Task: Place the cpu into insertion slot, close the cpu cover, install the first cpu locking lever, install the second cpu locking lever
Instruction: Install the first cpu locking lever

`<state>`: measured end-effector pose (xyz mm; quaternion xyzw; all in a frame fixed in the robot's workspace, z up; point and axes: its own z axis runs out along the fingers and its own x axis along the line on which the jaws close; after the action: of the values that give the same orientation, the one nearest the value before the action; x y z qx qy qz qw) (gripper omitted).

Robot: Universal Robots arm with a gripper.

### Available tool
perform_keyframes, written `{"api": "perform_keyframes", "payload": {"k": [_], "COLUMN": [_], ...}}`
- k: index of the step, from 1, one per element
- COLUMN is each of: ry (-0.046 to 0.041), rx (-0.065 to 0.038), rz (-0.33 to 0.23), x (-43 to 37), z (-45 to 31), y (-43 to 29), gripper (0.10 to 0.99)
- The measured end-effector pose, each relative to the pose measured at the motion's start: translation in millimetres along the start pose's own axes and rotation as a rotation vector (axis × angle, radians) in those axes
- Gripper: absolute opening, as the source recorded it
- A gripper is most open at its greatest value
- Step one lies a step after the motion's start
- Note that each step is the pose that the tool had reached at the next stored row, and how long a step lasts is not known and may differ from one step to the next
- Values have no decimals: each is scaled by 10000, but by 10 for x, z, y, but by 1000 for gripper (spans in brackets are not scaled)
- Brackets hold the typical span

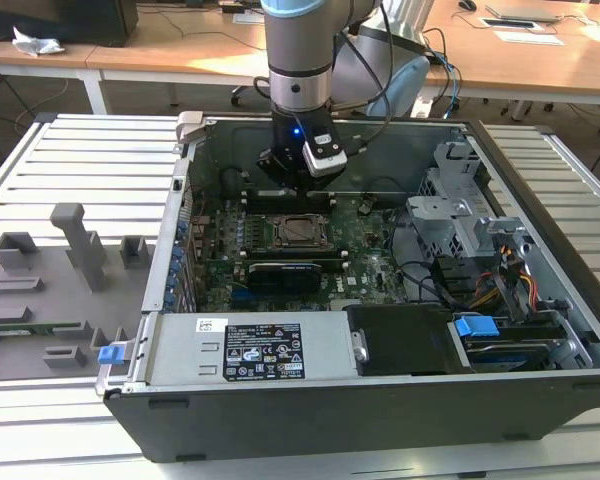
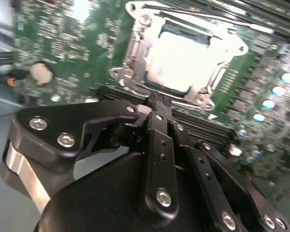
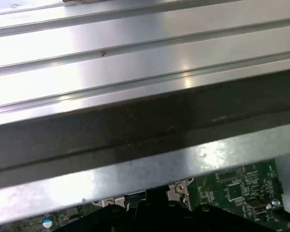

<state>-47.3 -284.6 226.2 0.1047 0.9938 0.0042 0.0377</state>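
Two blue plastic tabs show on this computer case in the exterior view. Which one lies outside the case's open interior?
The blue tab at the case's outer corner, on the exterior view's left. The other blue tab sits inside, among the drive bays.

Silver-grey arm, blue ring, black gripper w/ silver screws

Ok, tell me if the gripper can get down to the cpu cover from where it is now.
Probably yes. The gripper hangs inside the open case, beside the cpu cover, which lies down over the cpu. Nothing stands between them in the second wrist view.
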Motion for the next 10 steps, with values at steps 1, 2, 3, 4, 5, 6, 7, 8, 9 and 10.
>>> {"api": "perform_keyframes", "payload": {"k": [1,2,3,4,5,6,7,8,9,10], "ry": [59,58,58,58,58,58,57,58,57,58], "rx": [32,32,32,32,32,31,31,31,31,31], "rz": [1,0,1,1,0,-1,0,1,1,1], "x": [0,-2,-7,-11,-16,-22,-26,-32,-37,-42], "z": [0,0,1,1,1,1,1,1,1,1], "y": [-1,-11,-35,-51,-75,-100,-123,-150,-174,-201], "gripper": [106,106,106,106,106,106,106,106,106,106]}}
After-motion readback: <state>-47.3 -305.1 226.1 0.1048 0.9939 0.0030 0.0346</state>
